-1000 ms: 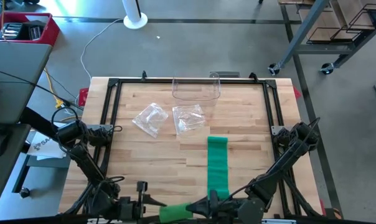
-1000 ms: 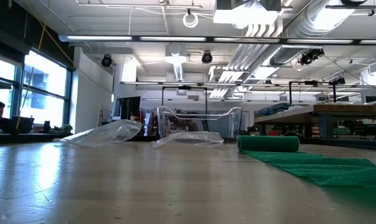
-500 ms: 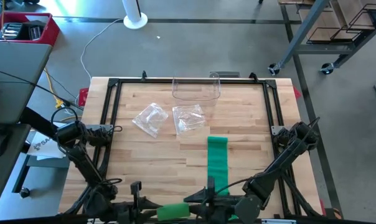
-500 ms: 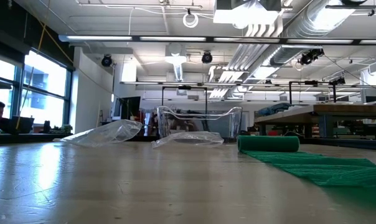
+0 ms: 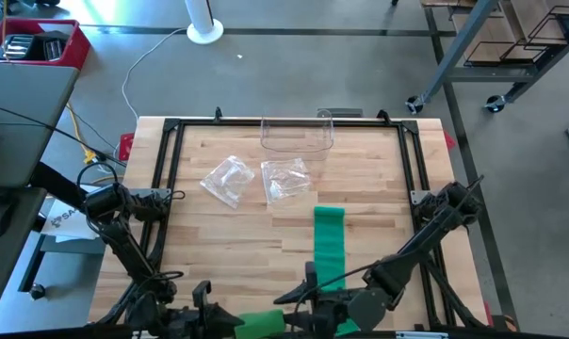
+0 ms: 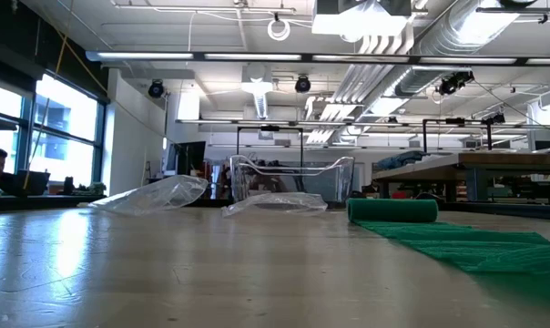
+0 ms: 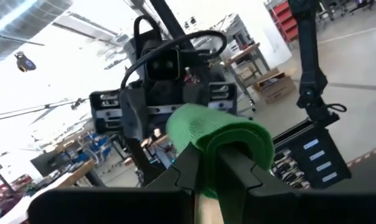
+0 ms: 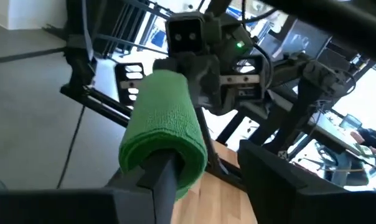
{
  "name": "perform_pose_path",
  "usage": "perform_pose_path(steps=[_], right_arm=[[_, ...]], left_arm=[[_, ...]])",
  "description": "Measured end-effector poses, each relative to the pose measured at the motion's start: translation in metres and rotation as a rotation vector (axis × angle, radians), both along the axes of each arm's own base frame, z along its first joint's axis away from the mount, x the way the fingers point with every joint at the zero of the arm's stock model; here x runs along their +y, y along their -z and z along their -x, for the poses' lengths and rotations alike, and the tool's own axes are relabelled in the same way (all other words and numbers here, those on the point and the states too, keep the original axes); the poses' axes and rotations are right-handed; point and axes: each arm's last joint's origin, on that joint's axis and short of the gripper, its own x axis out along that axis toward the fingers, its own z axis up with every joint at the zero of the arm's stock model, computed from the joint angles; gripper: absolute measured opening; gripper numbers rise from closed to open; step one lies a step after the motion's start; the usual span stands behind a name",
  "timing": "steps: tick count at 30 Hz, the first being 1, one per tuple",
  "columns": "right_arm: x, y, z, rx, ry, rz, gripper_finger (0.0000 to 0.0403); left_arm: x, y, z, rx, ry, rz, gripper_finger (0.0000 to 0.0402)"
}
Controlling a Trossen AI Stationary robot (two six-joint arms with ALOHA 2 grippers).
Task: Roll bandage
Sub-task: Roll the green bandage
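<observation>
A green bandage strip [image 5: 330, 247] lies flat on the wooden table, its far end [image 6: 393, 210] curled up. A separate, lighter green roll [image 5: 261, 325] is held level in the air at the table's near edge, between my two grippers. My left gripper [image 5: 226, 320] is shut on the roll's left end. My right gripper [image 5: 299, 306] stands open at the roll's right end. The low view shows neither gripper. My left gripper holds the roll's left end [image 7: 208, 163] with one finger [image 7: 233, 171] inside the hollow and one [image 7: 183, 174] outside, pinching the wound wall. The fingers come level from the table's left, along the roll, which is clear of the table. My right gripper has one finger [image 8: 160, 177] stuck into the hollow of the roll's right end [image 8: 175, 163], level from the table's right and along the roll. The other finger [image 8: 281, 171] stands well apart outside and touches nothing.
A clear plastic container [image 5: 297, 137] stands at the table's far edge. Two crumpled clear bags [image 5: 228, 179] [image 5: 286, 179] lie in front of it. A black frame [image 5: 167, 179] runs round the tabletop. Bare wood lies left of the strip.
Both wrists have rolled about the roll's axis, and the roll has stayed level at the near edge. My right gripper's fingers, close together a second ago, now stand apart. The strip on the table has not moved.
</observation>
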Motion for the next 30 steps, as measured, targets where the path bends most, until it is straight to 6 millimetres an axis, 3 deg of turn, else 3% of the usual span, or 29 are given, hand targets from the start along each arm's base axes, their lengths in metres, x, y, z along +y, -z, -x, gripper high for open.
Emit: perform_pose_path(steps=[6,10,18,30], right_arm=[[-0.003,0.001,-0.002,-0.01,-0.012,0.147,0.0074],[-0.003,0.001,-0.002,-0.022,-0.018,0.278,0.0012],[0.011,-0.003,0.009,-0.065,-0.04,0.353,0.0005],[0.021,-0.011,0.018,-0.141,-0.042,0.308,0.0003]], left_arm=[[0.002,0.0,-0.003,0.0,0.002,0.049,0.0031],[0.005,-0.001,-0.004,0.01,-0.038,0.197,0.0033],[0.006,0.001,-0.001,0.042,-0.147,0.334,0.008],[0.003,0.003,0.009,0.071,-0.206,0.291,0.0153]])
